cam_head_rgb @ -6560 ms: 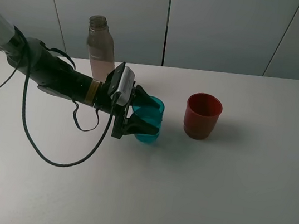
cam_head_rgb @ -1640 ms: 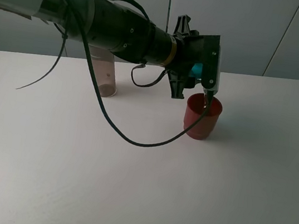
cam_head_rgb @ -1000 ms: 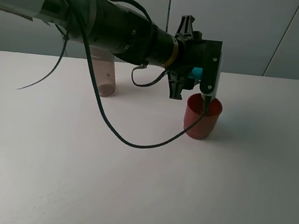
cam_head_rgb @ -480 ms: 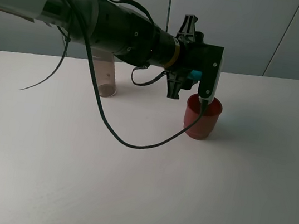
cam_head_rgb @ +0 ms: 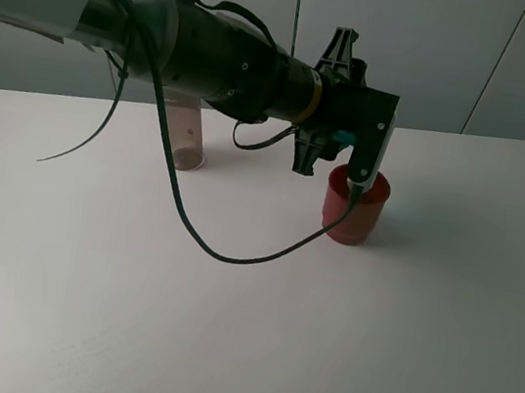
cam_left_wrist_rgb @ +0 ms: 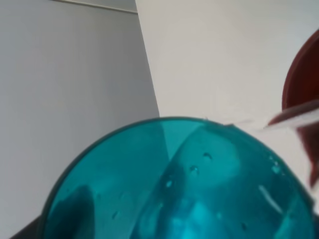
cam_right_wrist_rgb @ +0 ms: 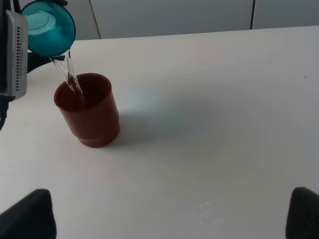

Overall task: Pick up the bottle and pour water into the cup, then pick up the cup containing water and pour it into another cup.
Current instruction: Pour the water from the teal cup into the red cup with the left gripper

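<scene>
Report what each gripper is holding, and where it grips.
The left gripper clamps the teal cup by its wall at the rim; the right gripper holds nothing.

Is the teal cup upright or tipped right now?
Tipped: the teal cup is tilted on its side above the red-brown cup, and a thin stream of water falls from its rim into it.

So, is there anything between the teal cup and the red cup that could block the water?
Nothing visible. The teal cup is tilted above the rim of the red cup, and the water falls into it. The bottle stands well aside.
</scene>
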Tool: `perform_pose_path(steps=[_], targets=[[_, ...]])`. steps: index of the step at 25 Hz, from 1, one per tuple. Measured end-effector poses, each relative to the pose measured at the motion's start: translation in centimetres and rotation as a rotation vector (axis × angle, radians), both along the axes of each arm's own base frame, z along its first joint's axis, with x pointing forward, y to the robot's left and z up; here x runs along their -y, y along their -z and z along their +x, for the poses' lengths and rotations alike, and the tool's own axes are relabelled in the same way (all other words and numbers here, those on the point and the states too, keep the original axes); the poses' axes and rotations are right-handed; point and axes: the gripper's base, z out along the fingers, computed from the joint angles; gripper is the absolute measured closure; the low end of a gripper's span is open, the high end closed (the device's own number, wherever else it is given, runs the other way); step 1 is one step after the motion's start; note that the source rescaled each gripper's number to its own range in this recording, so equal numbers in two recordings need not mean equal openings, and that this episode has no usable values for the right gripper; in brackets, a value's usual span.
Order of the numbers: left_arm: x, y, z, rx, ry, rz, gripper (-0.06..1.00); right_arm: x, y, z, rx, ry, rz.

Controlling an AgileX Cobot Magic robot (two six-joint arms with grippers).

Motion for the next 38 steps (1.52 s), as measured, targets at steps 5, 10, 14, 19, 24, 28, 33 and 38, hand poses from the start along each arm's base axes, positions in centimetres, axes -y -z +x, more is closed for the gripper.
perform_pose_path(steps=[5,10,14,19,24,28,33,38], targets=[[-0.08,-0.07,0.11,0.018,-0.004,0.014,0.87,0.00,0.00,0.00,0.000,0.000,0.000],[-0.09,-0.08,0.13,0.025,-0.001,0.021,0.87,0.00,0.00,0.00,0.000,0.000,0.000],[0.00,-0.09,0.05,0.035,0.010,0.031,0.87,0.00,0.00,0.00,0.000,0.000,0.000],[0.26,-0.11,-0.21,0.065,0.031,0.064,0.87,0.00,0.00,0.00,0.000,0.000,0.000],[0.16,-0.14,-0.12,0.081,0.028,0.080,0.87,0.00,0.00,0.00,0.000,0.000,0.000],[0.39,-0.15,-0.35,0.094,0.034,0.093,0.87,0.00,0.00,0.00,0.000,0.000,0.000],[0.43,-0.17,-0.40,0.103,0.029,0.102,0.87,0.00,0.00,0.00,0.000,0.000,0.000],[0.52,-0.22,-0.49,0.122,0.027,0.118,0.87,0.00,0.00,0.00,0.000,0.000,0.000]])
